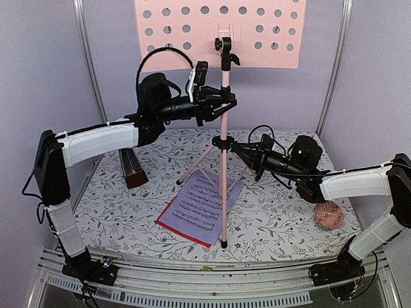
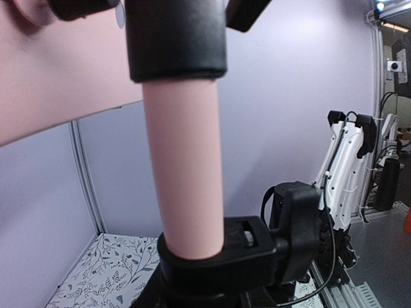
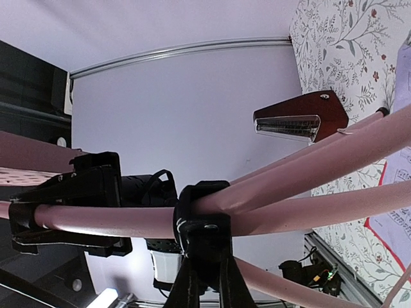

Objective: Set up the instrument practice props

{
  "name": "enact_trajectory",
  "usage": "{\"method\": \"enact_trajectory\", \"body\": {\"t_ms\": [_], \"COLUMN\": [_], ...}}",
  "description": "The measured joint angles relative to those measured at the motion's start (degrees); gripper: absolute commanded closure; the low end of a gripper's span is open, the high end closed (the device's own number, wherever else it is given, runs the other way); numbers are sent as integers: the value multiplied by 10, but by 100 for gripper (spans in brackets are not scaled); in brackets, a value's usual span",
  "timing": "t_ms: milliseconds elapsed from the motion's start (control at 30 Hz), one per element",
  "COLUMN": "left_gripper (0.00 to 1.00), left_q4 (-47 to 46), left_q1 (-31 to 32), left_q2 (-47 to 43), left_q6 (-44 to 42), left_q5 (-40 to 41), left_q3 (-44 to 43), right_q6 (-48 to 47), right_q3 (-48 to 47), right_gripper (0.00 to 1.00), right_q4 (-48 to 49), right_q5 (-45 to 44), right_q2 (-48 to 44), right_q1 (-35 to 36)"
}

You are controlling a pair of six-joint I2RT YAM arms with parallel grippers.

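Note:
The pink music stand stands upright on its tripod at the table's middle, with its perforated desk at the top. My left gripper is shut on the pole partway up. My right gripper is shut on the black tripod hub, where the legs meet. Lilac and red sheets of music lie flat under the tripod. The dark brown metronome stands to the left, below my left arm, and also shows in the right wrist view.
A small pink knitted ball lies at the right, near my right arm. The floral table cover is bounded by lilac walls at the back and sides. A metal rail runs along the near edge.

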State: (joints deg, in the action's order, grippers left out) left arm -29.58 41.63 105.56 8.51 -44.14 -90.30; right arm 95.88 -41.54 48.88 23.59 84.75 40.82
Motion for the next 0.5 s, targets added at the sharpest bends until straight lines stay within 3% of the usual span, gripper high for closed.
{"method": "enact_trajectory", "body": {"t_ms": [100, 200, 267, 367, 500], "left_gripper": [100, 100, 100, 100, 100], "left_q4": [0, 1, 2, 2, 4], "left_q1": [0, 0, 0, 0, 0], "left_q2": [0, 0, 0, 0, 0], "left_q6": [0, 0, -1, -2, -3], "left_q5": [0, 2, 2, 3, 3], "left_q3": [0, -1, -1, -1, -1], "right_q6": [42, 44, 21, -39, -168], "right_q3": [9, 10, 9, 9, 15], "right_gripper": [99, 69, 56, 48, 44], "right_q4": [22, 28, 33, 50, 46], "right_q5": [-15, -21, -19, -12, -10], "right_q2": [2, 4, 5, 4, -10], "right_q1": [5, 6, 6, 2, -13]}}
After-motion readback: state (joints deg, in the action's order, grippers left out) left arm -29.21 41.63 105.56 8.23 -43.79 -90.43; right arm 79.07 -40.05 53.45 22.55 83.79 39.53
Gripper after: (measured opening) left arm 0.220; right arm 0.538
